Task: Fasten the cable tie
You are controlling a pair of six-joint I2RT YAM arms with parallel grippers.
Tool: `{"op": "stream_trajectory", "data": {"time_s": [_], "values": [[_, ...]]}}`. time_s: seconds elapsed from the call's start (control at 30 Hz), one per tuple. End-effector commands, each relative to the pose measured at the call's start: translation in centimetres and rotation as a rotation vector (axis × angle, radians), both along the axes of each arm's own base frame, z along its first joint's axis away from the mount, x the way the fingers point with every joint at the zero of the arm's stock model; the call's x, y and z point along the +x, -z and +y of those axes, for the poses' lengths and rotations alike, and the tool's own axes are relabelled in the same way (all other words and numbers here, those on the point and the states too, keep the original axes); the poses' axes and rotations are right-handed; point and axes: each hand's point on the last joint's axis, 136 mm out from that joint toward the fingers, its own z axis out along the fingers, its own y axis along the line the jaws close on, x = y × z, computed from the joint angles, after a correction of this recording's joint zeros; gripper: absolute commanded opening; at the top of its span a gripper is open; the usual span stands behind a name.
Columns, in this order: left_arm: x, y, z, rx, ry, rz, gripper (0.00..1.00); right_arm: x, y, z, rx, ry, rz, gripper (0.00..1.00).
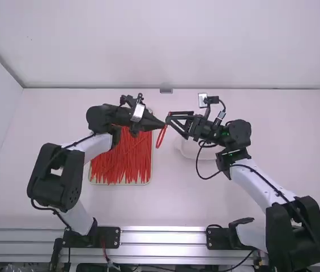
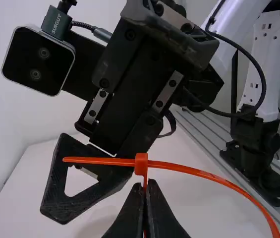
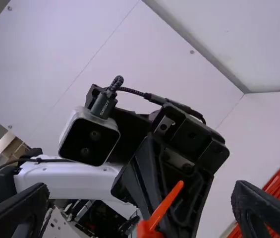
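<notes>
Currently the L pincer (image 1: 158,124) is clamped tight on the red cable tie (image 2: 140,162). Its fingertips are pinched together just under the tie's square head, w/ the strap passing btwn them. The tie is held up in the air over the tabletop (image 1: 278,119), roughly mid-table, btwn the two arms. One end pokes out straight past the head toward the R pincer (image 1: 174,119); the other end curves away and down. The R pincer is spread wide, fingers well apart, facing the L one nose to nose. The tie's straight end sits in the gap btwn its fingers, and I can't tell if it touches either. Below the L arm a flat tray (image 1: 120,183) holds a pile of spare red ties (image 1: 123,161). A white bowl (image 1: 189,151) sits near the tray, under the R arm.
</notes>
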Motion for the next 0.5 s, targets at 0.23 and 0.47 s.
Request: {"op": "stream_trajectory", "data": {"time_s": [0.23, 0.47], "values": [[-1.4, -1.8, -0.4, -0.005, 0.029, -0.058, 0.01, -0.2, -1.6, 0.0, 0.014, -0.002, -0.061, 0.98], [-1.4, -1.8, -0.4, -0.003, 0.030, -0.054, 0.02, -1.1, -3.0, 0.3, 0.034, -0.011, -0.169, 0.97]]}}
